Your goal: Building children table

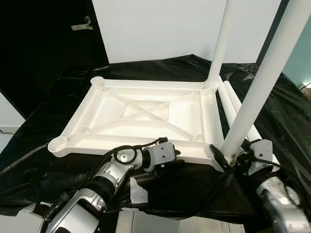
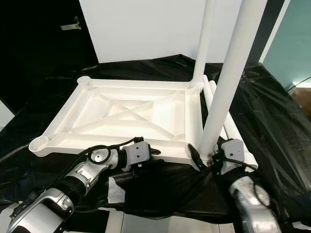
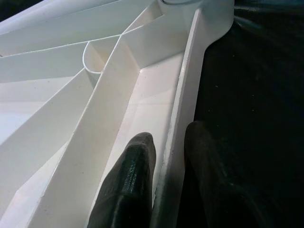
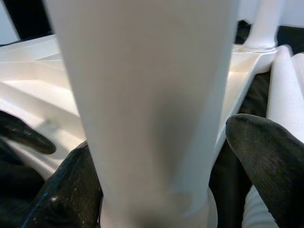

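Upturned white plastic table panel on black sheeting, both claws engaged at its near edge.

Nearest the robot, the left claw [image 3: 164, 185] grips the near rim of the table panel [image 1: 146, 116], one black finger inside the rim wall and one outside, closed narrowly on the thin wall. The right claw [image 4: 156, 190] is open around the base of the near leg [image 1: 265, 77], a smooth white tube standing upright in the near right corner socket; its textured black fingers [image 4: 266, 156] stand apart on either side of the tube. The table panel lies underside up on glossy, wrinkled black sheeting [image 1: 58, 92] covering the tabletop: moulded white plastic, rectangular, with diagonal stiffening ribs and round corner sockets. A far leg [image 1: 221, 43] stands in the far right socket. Loose white tubes [image 1: 233, 104] lie just beside the panel's right edge.
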Controlling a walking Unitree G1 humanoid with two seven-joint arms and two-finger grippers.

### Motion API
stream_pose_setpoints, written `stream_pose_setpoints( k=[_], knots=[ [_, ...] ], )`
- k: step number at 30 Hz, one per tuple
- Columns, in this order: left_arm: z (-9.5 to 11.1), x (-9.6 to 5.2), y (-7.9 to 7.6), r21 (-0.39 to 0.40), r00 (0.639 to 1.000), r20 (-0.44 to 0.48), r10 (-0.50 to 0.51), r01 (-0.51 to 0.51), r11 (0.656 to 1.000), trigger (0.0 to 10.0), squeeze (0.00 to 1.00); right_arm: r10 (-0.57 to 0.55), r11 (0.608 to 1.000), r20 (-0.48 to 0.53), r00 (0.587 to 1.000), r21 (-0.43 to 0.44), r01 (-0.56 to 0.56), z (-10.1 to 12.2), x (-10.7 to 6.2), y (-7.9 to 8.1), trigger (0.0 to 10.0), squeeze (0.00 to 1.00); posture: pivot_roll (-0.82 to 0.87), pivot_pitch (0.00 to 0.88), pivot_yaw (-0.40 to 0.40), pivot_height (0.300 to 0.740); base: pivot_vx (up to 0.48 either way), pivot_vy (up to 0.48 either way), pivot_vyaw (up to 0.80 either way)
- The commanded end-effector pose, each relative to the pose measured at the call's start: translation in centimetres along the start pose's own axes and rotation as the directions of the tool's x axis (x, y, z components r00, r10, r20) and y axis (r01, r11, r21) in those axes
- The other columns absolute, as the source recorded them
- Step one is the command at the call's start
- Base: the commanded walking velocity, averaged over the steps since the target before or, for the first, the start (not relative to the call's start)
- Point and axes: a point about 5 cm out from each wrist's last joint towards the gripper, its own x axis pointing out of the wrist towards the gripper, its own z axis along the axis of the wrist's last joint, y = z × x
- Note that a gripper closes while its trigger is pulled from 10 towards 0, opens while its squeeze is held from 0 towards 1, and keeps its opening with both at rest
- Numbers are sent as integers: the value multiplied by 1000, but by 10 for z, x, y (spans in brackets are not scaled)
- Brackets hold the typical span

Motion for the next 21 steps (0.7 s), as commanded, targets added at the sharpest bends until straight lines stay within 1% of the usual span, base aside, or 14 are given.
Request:
stream_pose_setpoints(
  k=[1, 2, 4, 5, 6, 7, 8, 12, 13, 14, 15, 17, 21],
  knots=[
    [-38, 4, -50, -119, 944, -152, -292, 276, 954, 10000, 0, 0, 1000, -41, 999, 3, 0, -4, -6, -13, 10000, 0, -155, 19, -8, 740, 0, 0, 0],
    [-38, 4, -50, -119, 944, -152, -292, 276, 954, 10000, 0, 0, 1000, -41, 999, 3, 0, -4, -6, -13, 10000, 0, -155, 19, -8, 740, 0, 0, 0],
    [-38, 4, -50, -116, 944, -156, -292, 276, 954, 10000, 0, 73, 997, -51, 996, 9, -72, -2, -7, -18, 10000, 0, -155, 17, -11, 740, 0, 0, 0],
    [-38, 4, -50, -116, 944, -156, -292, 276, 954, 10000, 0, 73, 997, -51, 996, 9, -72, -2, -7, -18, 10000, 0, -155, 17, -11, 740, 0, 0, 0],
    [-39, 5, -52, -116, 943, -158, -294, 278, 953, 10000, 0, 127, 992, -59, 990, 6, -127, 0, -7, -21, 10000, 0, -152, 10, -18, 740, 0, 0, 0],
    [-39, 5, -52, -116, 943, -158, -294, 278, 953, 10000, 0, 127, 992, -59, 990, 6, -127, 0, -7, -21, 10000, 0, -152, 10, -18, 740, 0, 0, 0],
    [-40, 5, -54, -117, 941, -159, -299, 282, 952, 10000, 0, 180, 983, -70, 981, -9, -181, 2, -5, -26, 10000, 0, -151, 8, -20, 740, 0, 0, 0],
    [-40, 6, -55, -117, 940, -160, -301, 285, 951, 10000, 0, 216, 976, -78, 973, -10, -217, 3, -5, -27, 10000, 0, -148, 4, -23, 740, 0, 0, 0],
    [-40, 6, -56, -118, 939, -160, -303, 286, 951, 10000, 0, 258, 966, -80, 963, -4, -259, 3, -4, -28, 7922, 0, -146, 1, -24, 740, 0, 0, 0],
    [-40, 6, -56, -118, 939, -160, -303, 286, 951, 10000, 0, 258, 966, -80, 963, -4, -259, 3, -4, -28, 7922, 0, -146, 1, -24, 740, 0, 0, 0],
    [-41, 6, -56, -117, 939, -161, -303, 287, 951, 10000, 0, 271, 962, -79, 959, 3, -271, 4, -4, -29, 0, 0, -144, 0, -27, 740, 0, 0, 0],
    [-41, 5, -56, -116, 939, -165, -302, 286, 951, 10000, 0, 287, 958, -80, 955, 47, -284, 2, -4, -30, 0, 0, -142, 0, -28, 740, 0, 0, 0],
    [-42, 3, -56, -113, 937, -169, -307, 291, 950, 10000, 0, 321, 946, -89, 943, 73, -315, 1, -7, -30, 0, 0, -145, 0, -21, 740, 0, 0, 0]
  ],
)
